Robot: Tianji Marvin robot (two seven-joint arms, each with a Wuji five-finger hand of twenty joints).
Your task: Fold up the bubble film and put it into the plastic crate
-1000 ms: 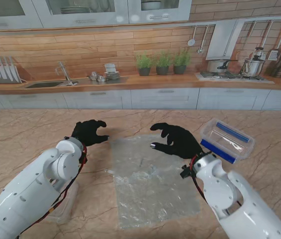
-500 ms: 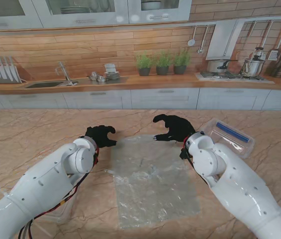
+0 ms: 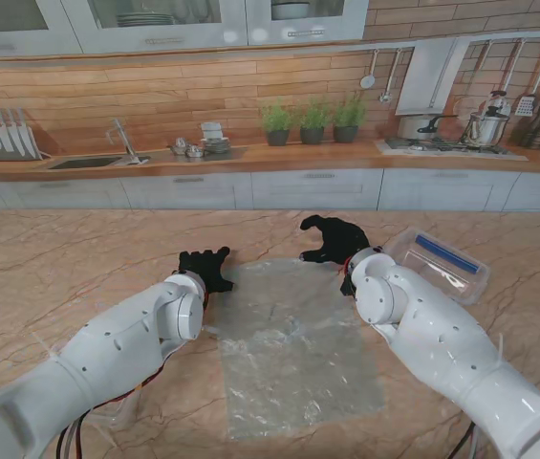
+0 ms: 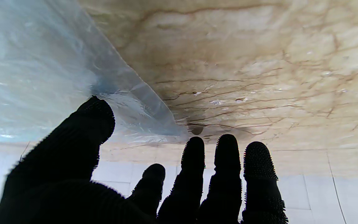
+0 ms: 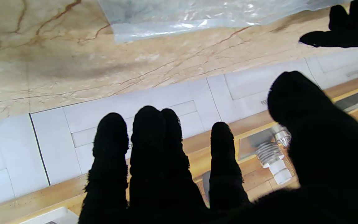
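Observation:
The clear bubble film [image 3: 289,339] lies flat and unfolded on the marble table [image 3: 78,258], between my two arms. My left hand [image 3: 206,267], in a black glove, hovers at the film's far left corner with fingers spread, holding nothing. In the left wrist view the film's corner [image 4: 126,102] sits just past my fingertips [image 4: 194,149]. My right hand [image 3: 334,238] is open near the far right corner, fingers apart; the film's edge [image 5: 179,21] shows in its wrist view. The clear plastic crate [image 3: 439,263], with blue trim, stands on the right, beyond my right arm.
Behind the table runs a kitchen counter with a sink [image 3: 88,161], potted herbs [image 3: 313,122] and a stove with pots [image 3: 442,129]. A clear plastic item [image 3: 121,402] lies under my left forearm near the front.
Both hands have come down lower toward the table, staying near the film's two far corners. The film and crate have not moved.

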